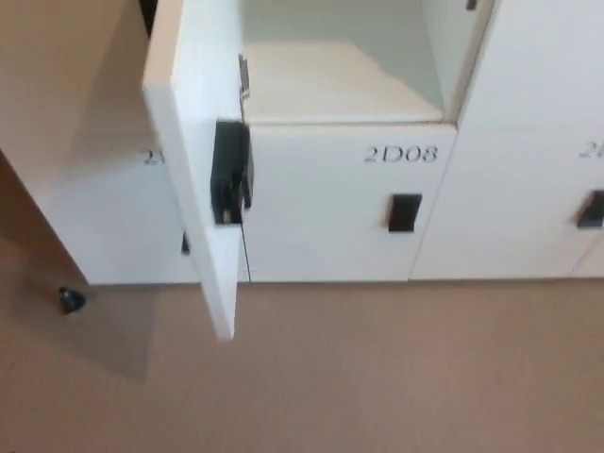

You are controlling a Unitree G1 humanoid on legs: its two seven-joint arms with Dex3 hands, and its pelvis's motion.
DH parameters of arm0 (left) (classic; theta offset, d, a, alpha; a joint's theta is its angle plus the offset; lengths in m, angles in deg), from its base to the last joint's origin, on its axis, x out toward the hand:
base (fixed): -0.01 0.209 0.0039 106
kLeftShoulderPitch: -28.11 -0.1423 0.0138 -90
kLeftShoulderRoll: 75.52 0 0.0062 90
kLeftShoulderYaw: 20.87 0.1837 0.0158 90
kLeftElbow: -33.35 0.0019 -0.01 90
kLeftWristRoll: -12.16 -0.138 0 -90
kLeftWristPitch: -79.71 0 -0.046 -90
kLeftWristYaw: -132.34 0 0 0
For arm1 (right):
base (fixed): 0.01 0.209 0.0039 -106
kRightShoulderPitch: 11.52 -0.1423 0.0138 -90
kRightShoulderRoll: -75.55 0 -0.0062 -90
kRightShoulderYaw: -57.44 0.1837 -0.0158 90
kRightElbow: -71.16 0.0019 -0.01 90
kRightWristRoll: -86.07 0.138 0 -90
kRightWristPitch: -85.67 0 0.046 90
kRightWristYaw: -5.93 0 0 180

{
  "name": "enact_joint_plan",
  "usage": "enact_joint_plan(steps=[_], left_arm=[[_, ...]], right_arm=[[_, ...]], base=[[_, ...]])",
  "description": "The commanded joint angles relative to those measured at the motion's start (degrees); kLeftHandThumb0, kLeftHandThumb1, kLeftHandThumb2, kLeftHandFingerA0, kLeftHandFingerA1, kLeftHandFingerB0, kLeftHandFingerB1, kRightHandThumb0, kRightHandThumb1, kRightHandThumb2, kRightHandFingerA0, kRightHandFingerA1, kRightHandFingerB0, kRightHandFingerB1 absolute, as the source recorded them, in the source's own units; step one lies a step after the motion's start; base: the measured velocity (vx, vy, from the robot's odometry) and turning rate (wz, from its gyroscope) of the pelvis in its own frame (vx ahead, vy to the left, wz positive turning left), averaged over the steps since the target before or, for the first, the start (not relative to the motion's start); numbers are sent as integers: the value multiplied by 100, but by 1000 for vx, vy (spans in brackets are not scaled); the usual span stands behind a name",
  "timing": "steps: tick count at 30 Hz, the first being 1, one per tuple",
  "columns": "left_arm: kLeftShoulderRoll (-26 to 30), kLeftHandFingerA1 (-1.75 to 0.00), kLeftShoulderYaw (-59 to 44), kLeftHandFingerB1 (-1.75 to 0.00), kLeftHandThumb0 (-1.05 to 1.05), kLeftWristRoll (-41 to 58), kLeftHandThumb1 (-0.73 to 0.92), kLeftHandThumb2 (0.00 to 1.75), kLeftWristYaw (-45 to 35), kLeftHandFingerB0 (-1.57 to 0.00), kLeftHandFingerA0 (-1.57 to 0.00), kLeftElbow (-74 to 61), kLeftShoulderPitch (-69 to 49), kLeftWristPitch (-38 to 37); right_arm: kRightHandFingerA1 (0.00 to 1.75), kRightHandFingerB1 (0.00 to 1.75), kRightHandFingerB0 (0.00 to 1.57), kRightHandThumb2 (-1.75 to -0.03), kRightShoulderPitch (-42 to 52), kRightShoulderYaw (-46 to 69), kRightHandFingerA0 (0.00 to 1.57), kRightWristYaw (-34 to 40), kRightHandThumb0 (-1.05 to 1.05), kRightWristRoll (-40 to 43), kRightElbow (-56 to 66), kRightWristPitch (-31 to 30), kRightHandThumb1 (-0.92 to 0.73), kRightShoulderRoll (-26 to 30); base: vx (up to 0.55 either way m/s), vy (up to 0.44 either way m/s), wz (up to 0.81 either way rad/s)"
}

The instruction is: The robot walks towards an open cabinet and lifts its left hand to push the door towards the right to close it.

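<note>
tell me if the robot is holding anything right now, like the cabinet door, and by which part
Nothing that the picture shows: neither hand is in view. The open door stands untouched, its black handle free.

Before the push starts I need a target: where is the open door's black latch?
In the head view, the black latch sits on the open door, left of centre, just left of the closed door labelled 2D08.
</note>
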Motion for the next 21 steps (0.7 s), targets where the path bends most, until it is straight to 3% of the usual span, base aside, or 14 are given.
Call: enact_joint_plan(steps=[1, 8, 17, 21], left_arm=[[85, -52, 49, -44, -6, -25, 73, 61, -21, -37, -53, 29, -45, -63], [91, -55, 68, -45, -5, -35, 72, 61, 57, -41, -58, 25, -8, -100], [87, -55, 80, -46, -8, -17, 71, 60, 47, -39, -57, -40, 1, -77], [100, -55, 116, -46, -8, -46, 73, 61, 4, -39, -56, -11, -15, -123]], right_arm=[[49, 44, 53, -57, -23, 8, 63, 29, -13, -2, -128, 169, -62, 68], [49, 43, 52, -58, -53, -45, 63, 28, -14, -58, -229, 259, -63, 100], [51, 44, 52, -57, -73, -65, 64, 67, -14, -17, -207, 217, -61, 80], [50, 43, 51, -57, -74, -69, 64, 42, -14, -14, -271, 242, -61, 94]], base=[[453, -189, -82], [393, -318, 22], [149, -73, -24], [107, 166, -1]])
